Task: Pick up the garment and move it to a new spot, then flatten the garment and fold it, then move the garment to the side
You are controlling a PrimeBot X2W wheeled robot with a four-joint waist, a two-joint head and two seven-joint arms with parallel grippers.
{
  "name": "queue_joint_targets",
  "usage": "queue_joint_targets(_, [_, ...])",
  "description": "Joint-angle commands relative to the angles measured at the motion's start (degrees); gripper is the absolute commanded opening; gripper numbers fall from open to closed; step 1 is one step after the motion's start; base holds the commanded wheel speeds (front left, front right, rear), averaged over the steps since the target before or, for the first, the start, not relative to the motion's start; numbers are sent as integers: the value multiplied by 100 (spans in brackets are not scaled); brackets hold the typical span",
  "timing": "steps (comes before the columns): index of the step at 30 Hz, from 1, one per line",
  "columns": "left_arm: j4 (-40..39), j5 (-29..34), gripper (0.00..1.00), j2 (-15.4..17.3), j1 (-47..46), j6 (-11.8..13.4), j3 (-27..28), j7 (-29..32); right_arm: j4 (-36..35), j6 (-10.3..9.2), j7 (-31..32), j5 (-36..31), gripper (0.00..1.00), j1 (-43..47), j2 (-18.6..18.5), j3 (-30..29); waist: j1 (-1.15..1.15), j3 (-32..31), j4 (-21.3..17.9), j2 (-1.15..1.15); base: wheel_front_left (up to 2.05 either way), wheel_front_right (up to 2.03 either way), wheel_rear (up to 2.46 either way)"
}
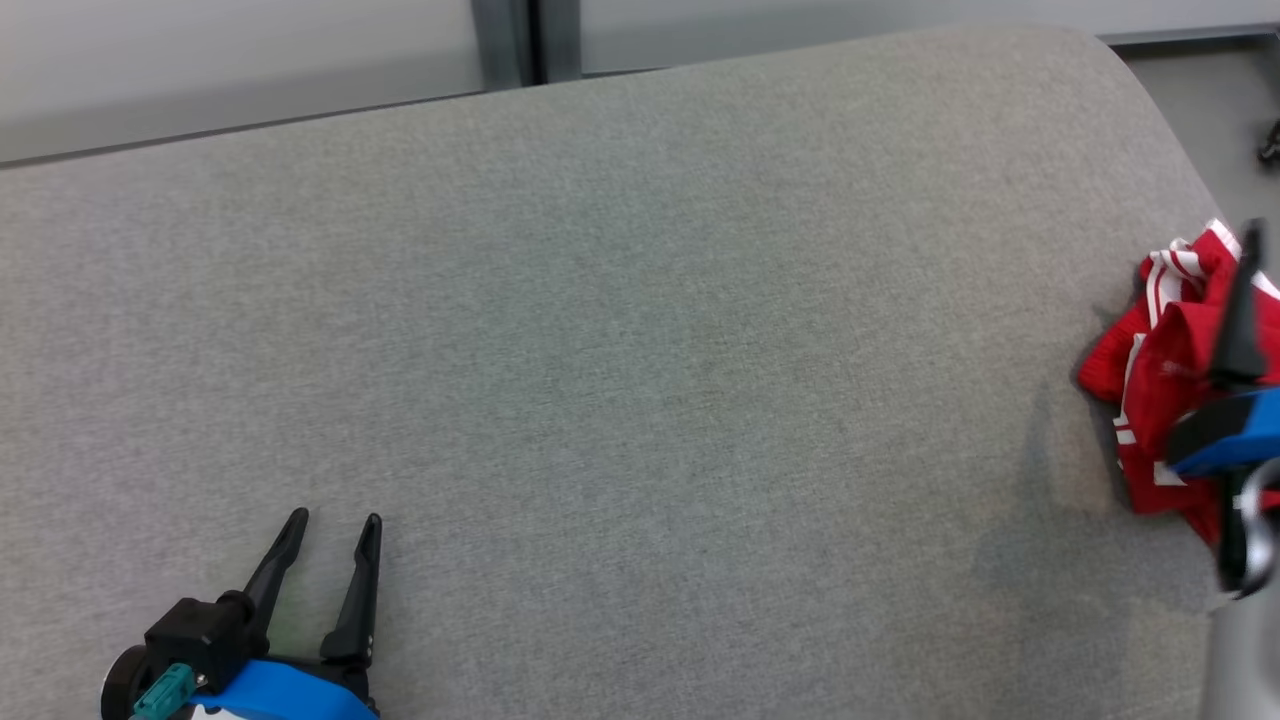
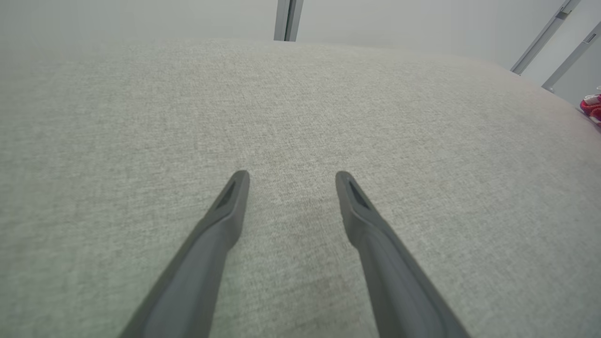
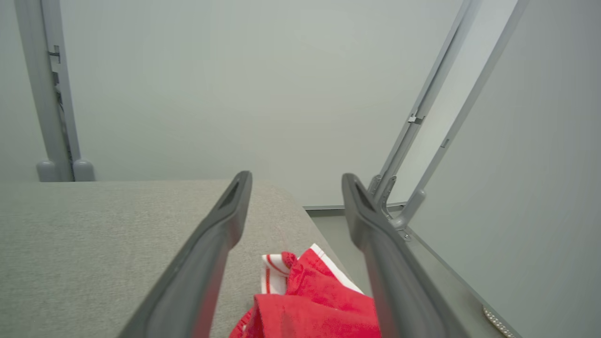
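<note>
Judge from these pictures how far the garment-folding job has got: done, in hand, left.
Done: nothing clearly; the red-and-white garment lies crumpled at the right edge of the grey surface. In hand: the right jaws stand open over it, gripping nothing; the left jaws stand open over bare surface. Left: picking up, flattening, folding, moving aside.

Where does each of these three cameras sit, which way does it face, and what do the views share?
Left wrist: on the left arm, looking along the open left gripper across the grey table; red garment at far right.
Right wrist: on the right arm, looking along the open right gripper over the garment toward a wall.
Head: on the head, looking down at the table; left gripper lower left, right gripper at right edge.
Shared: all three show table and garment.
</note>
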Motion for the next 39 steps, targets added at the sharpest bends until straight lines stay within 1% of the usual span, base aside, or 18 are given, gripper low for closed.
queue_joint_targets(1, [54,59,100,-52,-65,10,80,-24,203,-2,-232,256,100,110,-9,307,0,-61,48,0,0,0,0])
queue_joint_targets(4, [150,106,100,-151,-62,10,265,-24,594,-2,-570,689,100,268,-10,965,0,-199,173,0,0,0,0])
queue_joint_targets(7, [260,172,100,-281,-58,10,444,-23,967,-2,-781,1094,100,422,-14,1550,0,-356,351,0,0,0,0])
queue_joint_targets(10, [365,292,100,-423,-70,10,652,-24,1334,-1,-863,1400,100,598,-13,1937,0,-543,575,0,0,0,0])
queue_joint_targets(14, [493,480,100,-581,-29,10,930,-23,1408,0,-871,1627,100,837,-14,2229,0,-788,873,0,0,0,0])
queue_joint_targets(19, [609,814,100,-784,102,10,1312,-23,1476,-1,-873,1753,100,1167,-20,2451,0,-1107,1165,0,0,0,0])
queue_joint_targets(24, [703,1145,100,-983,276,10,1611,-24,1544,-1,-874,1798,100,1506,-17,2509,0,-1445,1317,0,0,0,0])
queue_joint_targets(29, [771,1394,100,-1131,439,10,1764,-24,1631,-1,-875,1801,100,1666,-17,2593,0,-1665,1346,0,0,0,0])
queue_joint_targets(35, [756,1568,100,-1266,524,10,1852,-23,1712,-1,-875,1805,100,1771,-17,2554,0,-1871,1342,0,0,0,0])
queue_joint_targets(39, [800,1382,100,-1315,591,10,1797,-24,1812,-1,-875,1841,100,1827,-17,2520,0,-1976,1314,0,0,0,0])
